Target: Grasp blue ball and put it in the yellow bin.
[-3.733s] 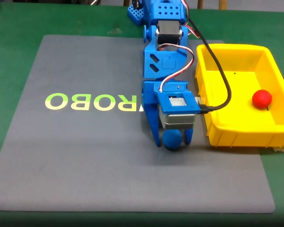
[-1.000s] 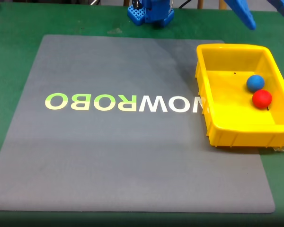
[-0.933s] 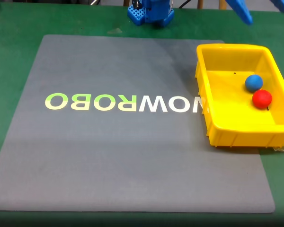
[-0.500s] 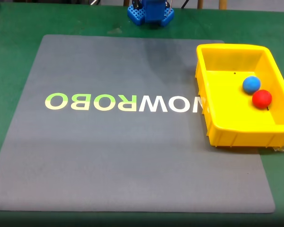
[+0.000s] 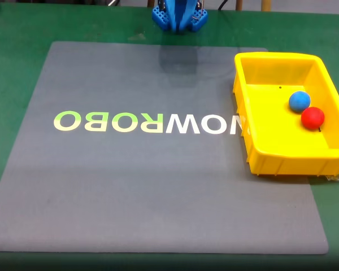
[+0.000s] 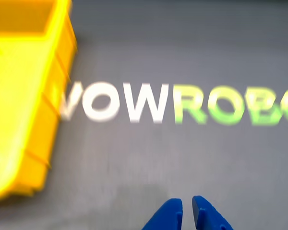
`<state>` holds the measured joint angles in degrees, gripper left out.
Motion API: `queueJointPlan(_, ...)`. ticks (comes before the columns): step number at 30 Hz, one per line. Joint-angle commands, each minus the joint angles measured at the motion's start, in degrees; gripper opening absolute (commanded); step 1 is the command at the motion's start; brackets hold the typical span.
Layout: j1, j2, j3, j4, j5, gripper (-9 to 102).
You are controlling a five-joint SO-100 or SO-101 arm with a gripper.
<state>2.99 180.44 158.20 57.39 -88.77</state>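
Green bench (image 5: 11,68), grey mat (image 5: 130,186): we see the blue ball (image 5: 299,101) now resting in the yellow bin (image 5: 282,161); our hand (image 6: 187,215), nearly closed and empty, has withdrawn — task done.

A green desk (image 5: 11,68) carries a large grey mat (image 5: 130,186) printed with upside-down white and pale green letters (image 5: 147,122) in the fixed view. Light is even and soft. Wooden furniture legs (image 5: 265,5) stand at the far edge.
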Motion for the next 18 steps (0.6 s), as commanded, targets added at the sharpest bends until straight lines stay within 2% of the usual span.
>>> queueJointPlan(1,1.1,3.9,6.8,-1.3,0.4,0)
queueJointPlan(8,2.2,8.4,16.8,-0.3,0.4,0)
queueJointPlan(18,1.1,10.1,19.4,10.5,2.0,0)
